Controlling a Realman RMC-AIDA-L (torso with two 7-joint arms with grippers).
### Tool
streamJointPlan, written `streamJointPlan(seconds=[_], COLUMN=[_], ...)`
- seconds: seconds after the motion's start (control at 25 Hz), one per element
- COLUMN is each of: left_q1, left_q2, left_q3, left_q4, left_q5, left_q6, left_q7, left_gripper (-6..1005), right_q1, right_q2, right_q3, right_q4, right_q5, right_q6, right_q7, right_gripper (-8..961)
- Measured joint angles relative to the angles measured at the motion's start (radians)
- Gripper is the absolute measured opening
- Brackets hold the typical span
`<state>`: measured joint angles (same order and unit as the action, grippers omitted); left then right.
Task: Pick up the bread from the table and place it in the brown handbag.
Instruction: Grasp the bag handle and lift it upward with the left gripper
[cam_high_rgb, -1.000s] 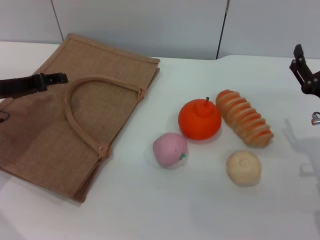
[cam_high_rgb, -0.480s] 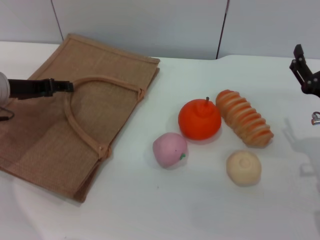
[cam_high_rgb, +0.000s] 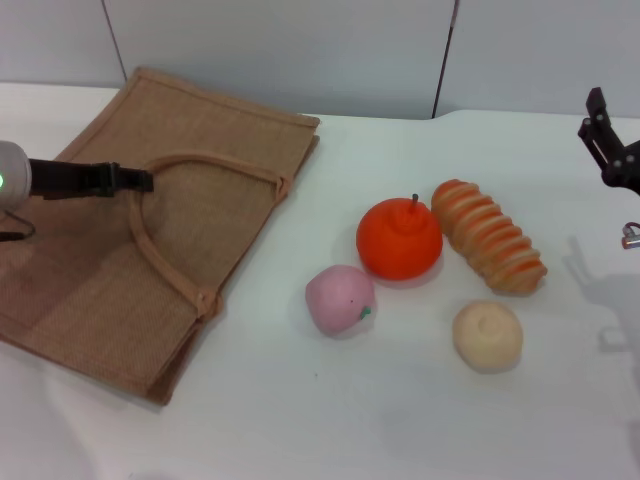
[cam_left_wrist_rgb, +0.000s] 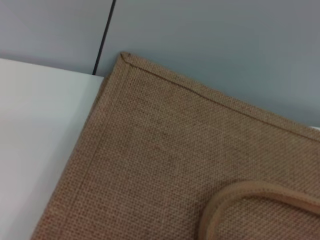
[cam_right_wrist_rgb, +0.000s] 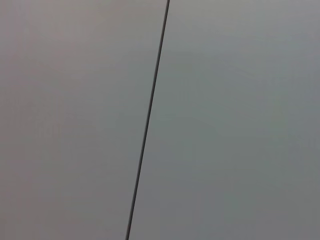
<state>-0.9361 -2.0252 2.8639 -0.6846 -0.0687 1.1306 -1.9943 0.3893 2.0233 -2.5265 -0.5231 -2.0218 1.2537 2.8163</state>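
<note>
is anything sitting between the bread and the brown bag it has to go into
Yes. The orange fruit lies right beside the bread on the side facing the bag, and the pink fruit lies nearer the bag. Both stay low on the table, so a lifted carry would likely pass above them.

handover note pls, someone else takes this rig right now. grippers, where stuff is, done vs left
Left gripper: over the brown handbag, by its upper handle loop, holding nothing; part open.
Right gripper: raised at the far right edge, away from the food, holding nothing.
Brown handbag lies flat on the table, left side.
Bread sits on the table to the right, close beside the orange fruit; pink fruit and pale bun in front.
Done: nothing, bread untouched.
Left: pick up the bread, get it into the bag.
</note>
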Motion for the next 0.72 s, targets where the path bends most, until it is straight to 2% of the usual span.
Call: streamJointPlan(seconds=[0.72], left_q1=[-0.049], left_q2=[0.001], left_q3=[0.0], left_q4=[0.108], left_q5=[0.112], left_q6=[-0.116], left_q7=[-0.008], left_gripper=[657], right_q1=[0.002], right_q2=[0.0], right_q3=[0.0], right_q4=[0.0], right_q5=[0.0], right_q6=[-0.001], right_q7=[0.0], right_gripper=[891])
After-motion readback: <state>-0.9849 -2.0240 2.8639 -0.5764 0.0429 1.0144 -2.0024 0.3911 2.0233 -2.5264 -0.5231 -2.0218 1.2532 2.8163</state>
